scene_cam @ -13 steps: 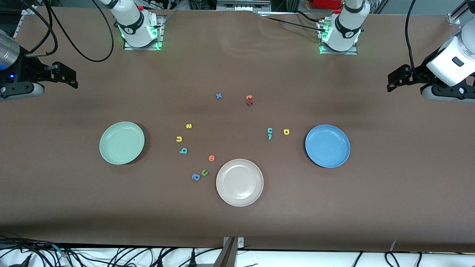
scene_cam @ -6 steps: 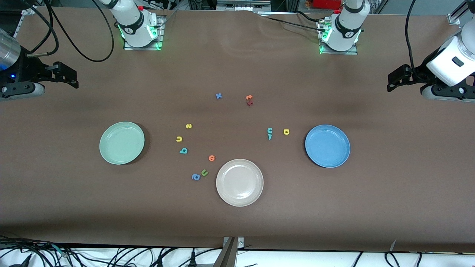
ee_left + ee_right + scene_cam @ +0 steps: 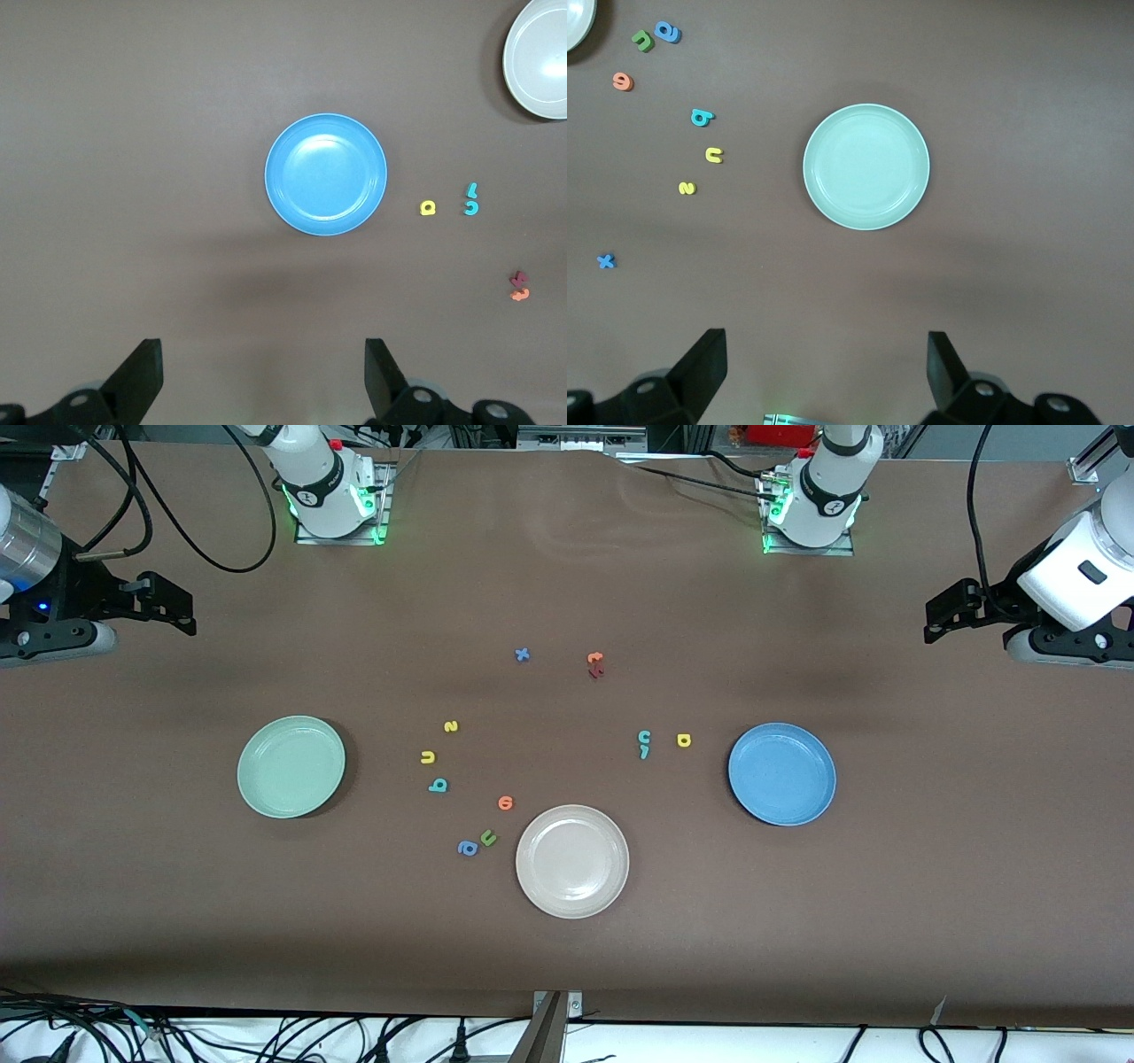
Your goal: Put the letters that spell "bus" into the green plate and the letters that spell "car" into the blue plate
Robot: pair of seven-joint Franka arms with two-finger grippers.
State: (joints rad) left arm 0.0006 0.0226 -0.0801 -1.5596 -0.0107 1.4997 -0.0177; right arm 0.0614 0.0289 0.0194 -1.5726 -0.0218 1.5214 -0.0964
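Note:
The pale green plate point(image 3: 291, 766) lies toward the right arm's end, the blue plate point(image 3: 781, 773) toward the left arm's end; both hold nothing. Beside the green plate lie the yellow "s" point(image 3: 451, 726), yellow "u" point(image 3: 428, 757) and teal "b" point(image 3: 438, 785). Beside the blue plate lie the teal "c" point(image 3: 644, 737), thin teal "r" point(image 3: 644, 752) and yellow "a" point(image 3: 683, 740). My right gripper point(image 3: 182, 609) hangs open over the table's end, looking down on the green plate point(image 3: 866, 166). My left gripper point(image 3: 935, 622) hangs open at its own end, with the blue plate point(image 3: 326, 174) below it.
A cream-beige plate point(image 3: 572, 860) sits nearest the front camera, mid-table. Near it lie an orange round letter point(image 3: 505, 802), a green "u" point(image 3: 488, 838) and a blue "a" point(image 3: 467, 849). A blue "x" point(image 3: 523, 654) and stacked orange and dark red letters point(image 3: 595, 664) lie nearer the bases.
My right gripper has shifted slightly inward over the table's end. The left arm, the letters and the plates have not moved.

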